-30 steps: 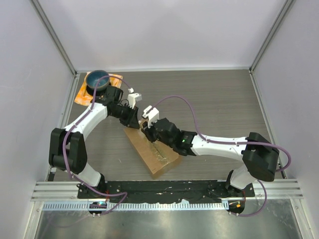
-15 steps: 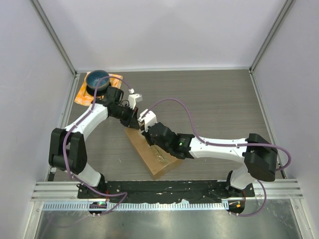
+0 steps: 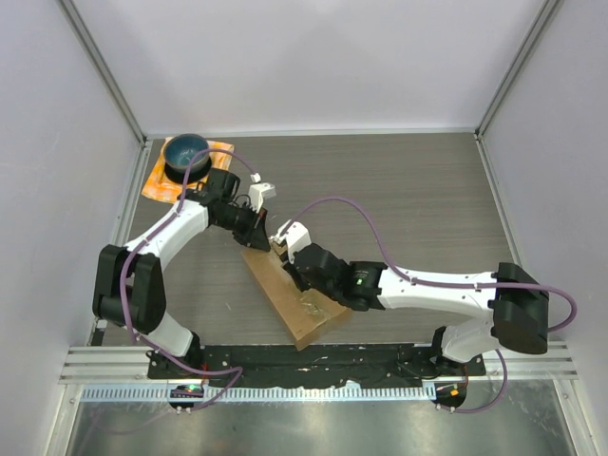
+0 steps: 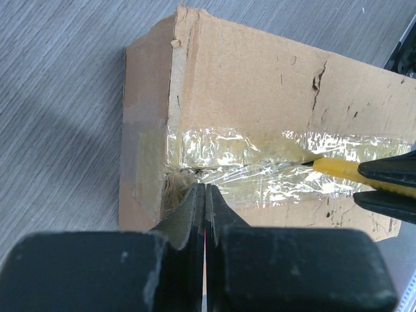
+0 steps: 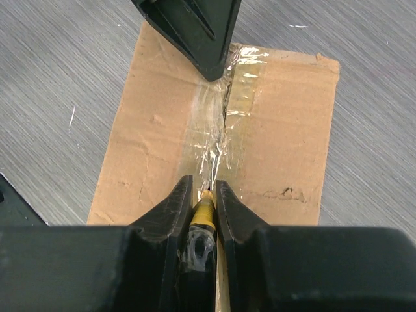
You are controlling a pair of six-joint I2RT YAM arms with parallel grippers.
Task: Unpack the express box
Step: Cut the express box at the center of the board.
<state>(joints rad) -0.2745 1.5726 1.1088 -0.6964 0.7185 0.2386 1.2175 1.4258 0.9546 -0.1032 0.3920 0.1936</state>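
The express box point(image 3: 288, 302), a brown carton with clear tape point(image 5: 218, 127) along its top seam, lies slantwise on the table in front of both arms. My left gripper point(image 3: 260, 237) is shut with nothing in it, its tips point(image 4: 205, 190) resting on the torn tape at the box's point(image 4: 260, 78) far end. My right gripper point(image 5: 203, 187) is shut on a yellow cutter point(image 5: 203, 211), whose tip sits in the taped seam of the box point(image 5: 286, 130). From the left wrist, the cutter point(image 4: 338, 169) enters from the right along the seam. The left gripper point(image 5: 208, 62) faces it across the lid.
A blue bowl point(image 3: 186, 152) stands on an orange cloth point(image 3: 156, 186) at the back left corner. Grey enclosure walls close in the table on three sides. A metal rail point(image 3: 313, 363) runs along the near edge by the arm bases.
My left gripper has shut at the box's far end. The right gripper with the cutter has slid along the seam toward the near side, and the right arm has stretched out lower.
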